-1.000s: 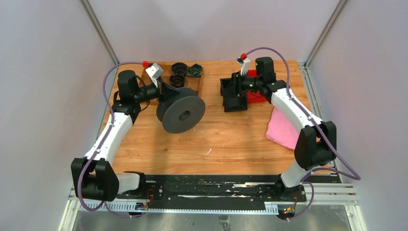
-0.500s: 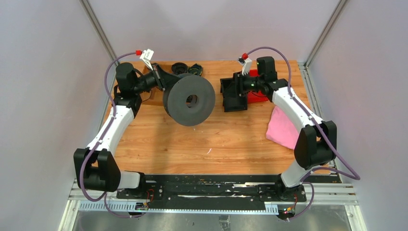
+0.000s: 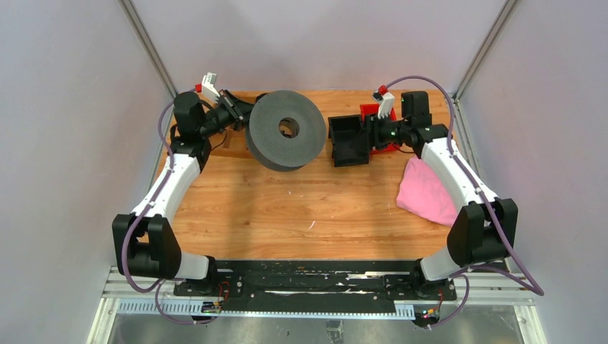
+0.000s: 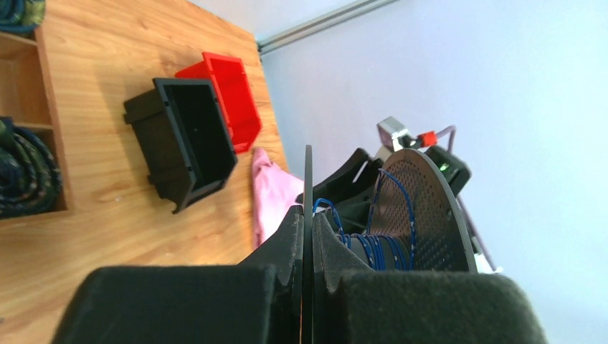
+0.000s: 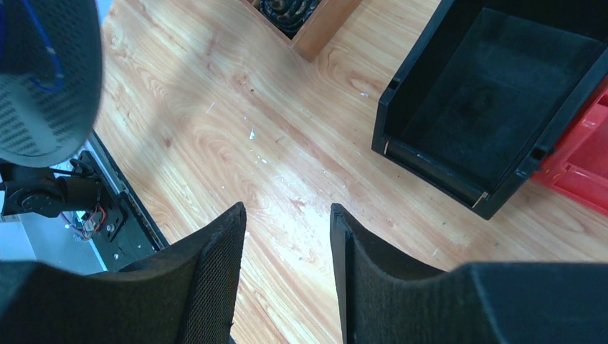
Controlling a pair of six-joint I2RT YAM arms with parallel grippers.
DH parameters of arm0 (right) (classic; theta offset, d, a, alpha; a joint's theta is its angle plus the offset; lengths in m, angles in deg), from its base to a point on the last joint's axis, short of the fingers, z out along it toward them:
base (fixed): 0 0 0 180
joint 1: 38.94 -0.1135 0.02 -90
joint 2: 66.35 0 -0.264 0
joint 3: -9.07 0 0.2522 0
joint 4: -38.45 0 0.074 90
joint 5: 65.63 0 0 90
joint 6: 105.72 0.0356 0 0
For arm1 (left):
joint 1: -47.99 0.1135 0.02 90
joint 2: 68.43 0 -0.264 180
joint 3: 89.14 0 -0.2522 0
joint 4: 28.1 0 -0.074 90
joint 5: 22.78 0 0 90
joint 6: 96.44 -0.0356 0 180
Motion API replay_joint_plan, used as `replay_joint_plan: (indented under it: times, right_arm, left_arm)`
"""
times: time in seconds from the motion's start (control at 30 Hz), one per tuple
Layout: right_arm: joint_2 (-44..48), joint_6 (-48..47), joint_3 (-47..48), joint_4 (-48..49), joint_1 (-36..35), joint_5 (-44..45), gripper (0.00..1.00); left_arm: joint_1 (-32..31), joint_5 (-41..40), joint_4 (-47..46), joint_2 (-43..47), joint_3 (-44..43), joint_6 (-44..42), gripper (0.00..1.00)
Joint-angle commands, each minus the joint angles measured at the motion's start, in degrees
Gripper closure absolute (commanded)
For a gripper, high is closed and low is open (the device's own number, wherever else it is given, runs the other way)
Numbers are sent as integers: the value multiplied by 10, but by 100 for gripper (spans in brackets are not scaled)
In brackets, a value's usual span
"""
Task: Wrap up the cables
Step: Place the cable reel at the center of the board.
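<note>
The left end effector (image 4: 307, 223) is clamped shut on the rim of the grey spool (image 3: 276, 147), which is now lifted and swung toward the far bench (image 3: 301, 208) edge. The blue wire (image 4: 373, 247) lies wound on its hub. The right end effector (image 5: 287, 218) stands half open, empty, drawn back near the black bin (image 3: 349, 140); the spool appears presented for further winding

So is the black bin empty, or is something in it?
Empty. The right wrist view looks straight into the black bin and shows only its bare dark floor and walls.
</note>
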Motion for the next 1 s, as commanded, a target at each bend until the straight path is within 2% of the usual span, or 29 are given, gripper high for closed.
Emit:
replay_joint_plan:
  times: [0.0,0.3,0.57,0.77,0.97]
  right_arm:
    - [5,-25,-13,-25,10,8,53]
    - [-33,-23,0,-26,11,-60,53]
    - [-21,-43,-3,-36,26,-45,53]
    - [2,-54,-9,-64,82,-41,53]
    - [47,-66,-48,-71,168,-47,53]
  left_arm:
    - [6,-3,-45,-8,-8,140,100]
    - [6,-1,-45,-13,7,172,100]
    - [-4,-25,-44,-5,46,110,99]
    - [-58,-71,-50,1,94,49,100]
    - [-133,-98,-91,-51,90,32,100]
